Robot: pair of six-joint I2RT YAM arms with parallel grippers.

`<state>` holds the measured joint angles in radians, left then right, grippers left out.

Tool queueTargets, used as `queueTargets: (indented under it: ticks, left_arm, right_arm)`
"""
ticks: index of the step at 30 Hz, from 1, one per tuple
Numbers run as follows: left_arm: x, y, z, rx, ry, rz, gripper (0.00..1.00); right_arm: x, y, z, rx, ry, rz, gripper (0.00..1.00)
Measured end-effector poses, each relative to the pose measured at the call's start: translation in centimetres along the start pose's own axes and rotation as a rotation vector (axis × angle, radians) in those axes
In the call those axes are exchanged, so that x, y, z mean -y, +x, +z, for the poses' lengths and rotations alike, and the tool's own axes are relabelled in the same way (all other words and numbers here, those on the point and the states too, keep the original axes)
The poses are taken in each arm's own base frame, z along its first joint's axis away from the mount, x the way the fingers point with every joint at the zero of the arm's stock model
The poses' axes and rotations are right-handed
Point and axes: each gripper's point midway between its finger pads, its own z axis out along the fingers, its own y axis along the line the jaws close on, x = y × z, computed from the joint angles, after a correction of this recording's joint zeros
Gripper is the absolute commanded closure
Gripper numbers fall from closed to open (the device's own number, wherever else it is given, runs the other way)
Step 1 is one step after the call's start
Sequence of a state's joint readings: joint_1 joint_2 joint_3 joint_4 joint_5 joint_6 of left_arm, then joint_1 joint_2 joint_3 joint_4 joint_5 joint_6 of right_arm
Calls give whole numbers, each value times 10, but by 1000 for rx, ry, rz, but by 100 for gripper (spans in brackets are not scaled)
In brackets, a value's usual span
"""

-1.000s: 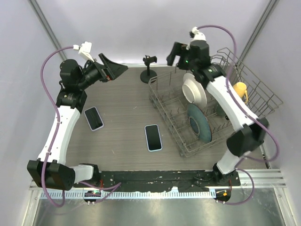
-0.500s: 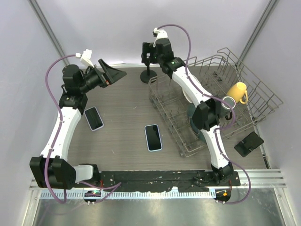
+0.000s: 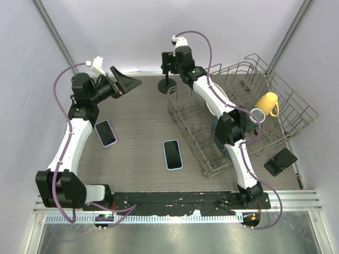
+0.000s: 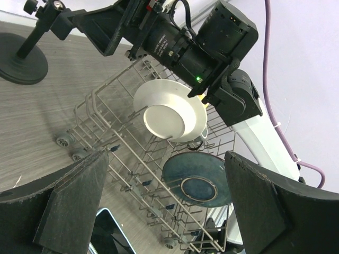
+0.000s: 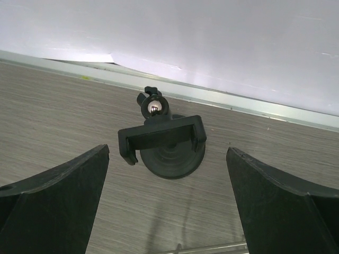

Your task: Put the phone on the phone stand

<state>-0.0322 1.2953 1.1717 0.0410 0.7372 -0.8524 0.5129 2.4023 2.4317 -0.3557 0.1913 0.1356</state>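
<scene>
Wide open, both left gripper (image 3: 127, 80) and right gripper (image 3: 168, 61); phone (image 3: 172, 154) flat, left of the dish rack (image 3: 185, 130).
The phone lies just off the rack's near-left edge, with open table (image 3: 137, 116) on its other sides. The phone stand (image 3: 168, 79) sits at the rack's far-left corner, near the back wall (image 3: 159, 32). The right gripper hovers above it, holding nothing, and the left gripper hangs empty, well left of the rack.

Robot lab cell — plain pale walls (image 3: 132, 32), wood-grain table (image 3: 137, 127), left arm (image 3: 71, 143), right arm (image 3: 212, 96), metal mounting rail (image 3: 296, 200)
</scene>
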Motion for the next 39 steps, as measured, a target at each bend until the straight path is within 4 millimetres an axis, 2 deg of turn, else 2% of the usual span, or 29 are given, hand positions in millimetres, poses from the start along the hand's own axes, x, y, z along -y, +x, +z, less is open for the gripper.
queueTargets:
  ticks: [20, 26, 33, 39]
  left_arm:
    - [1, -2, 0, 1, 13, 4, 4]
    - [-5, -3, 0, 6, 17, -21, 4]
    - [-8, -3, 2, 4, 14, -24, 13]
    - [-15, -1, 5, -3, 4, -35, 15]
  right_arm:
    - [-10, -3, 4, 24, -57, -24, 2]
    - [-11, 0, 4, 16, -49, -38, 2]
    - [-14, 0, 0, 9, -31, -62, 3]
    - [-14, 7, -3, -23, -13, -72, 4]
